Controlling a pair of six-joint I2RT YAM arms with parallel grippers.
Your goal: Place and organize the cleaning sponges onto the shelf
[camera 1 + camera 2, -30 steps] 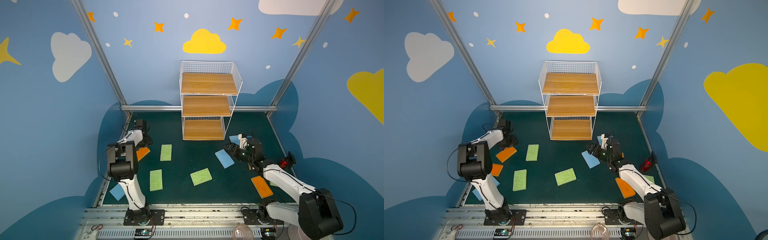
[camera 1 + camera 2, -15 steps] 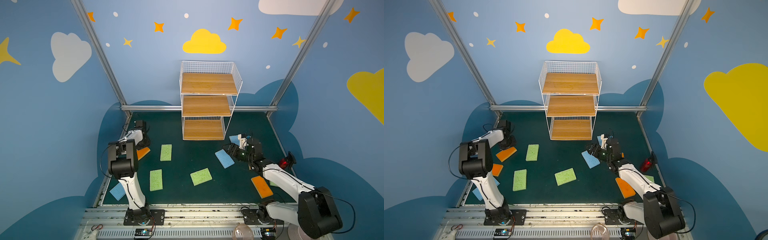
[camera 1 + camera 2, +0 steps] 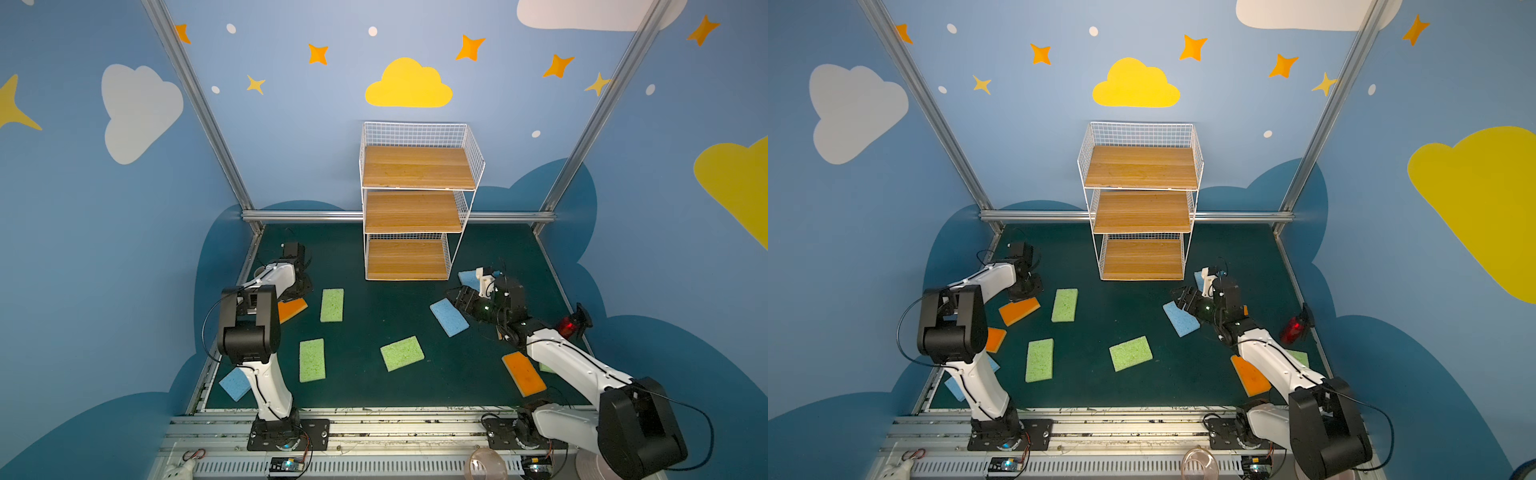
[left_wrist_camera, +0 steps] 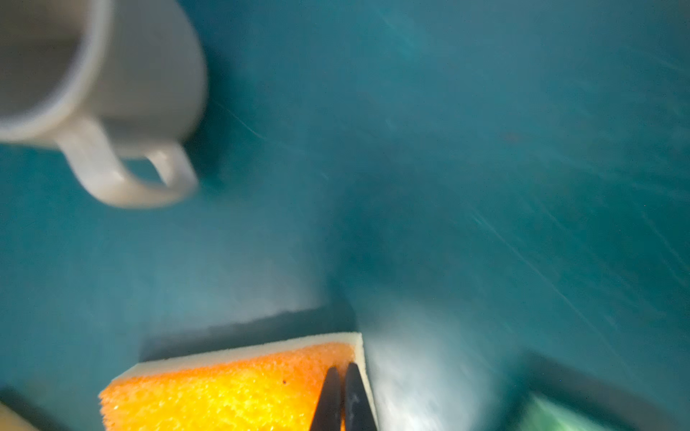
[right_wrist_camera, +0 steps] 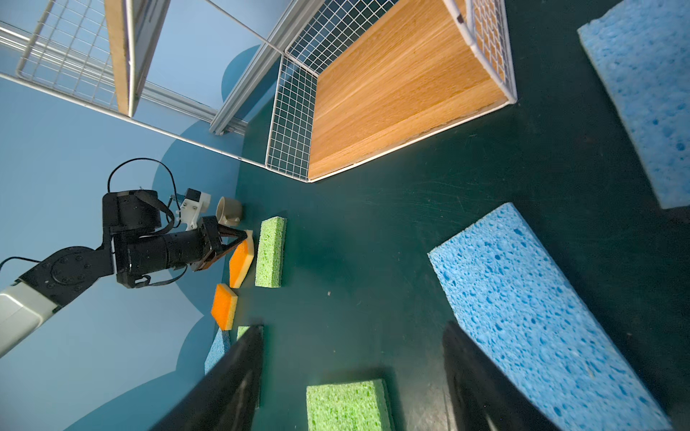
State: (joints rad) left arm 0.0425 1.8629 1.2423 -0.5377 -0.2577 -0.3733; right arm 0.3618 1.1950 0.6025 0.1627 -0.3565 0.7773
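Observation:
The shelf (image 3: pixel 415 166) (image 3: pixel 1142 166) stands at the back with all three boards bare. My left gripper (image 4: pixel 341 369) (image 3: pixel 1027 291) is shut on one corner of an orange sponge (image 4: pixel 224 388) (image 3: pixel 293 309) (image 5: pixel 241 261), which tilts up off the mat. My right gripper (image 5: pixel 353 328) (image 3: pixel 455 297) hangs open just beside a blue sponge (image 5: pixel 530 306) (image 3: pixel 449 318), with nothing between its fingers. Green sponges (image 3: pixel 332 305) (image 3: pixel 312 360) (image 3: pixel 402 353) lie flat mid-mat. Another blue sponge (image 3: pixel 468 277) lies behind the right wrist.
A beige mug (image 4: pixel 104 93) (image 5: pixel 228 211) stands upright near the left gripper. More sponges: orange (image 3: pixel 523 374) by the right arm, orange (image 3: pixel 995 339) and blue (image 3: pixel 235 384) at the front left. A red object (image 3: pixel 571 324) sits at the right edge.
My left gripper has shut on the orange sponge's corner. The right gripper has hardly moved and stays open.

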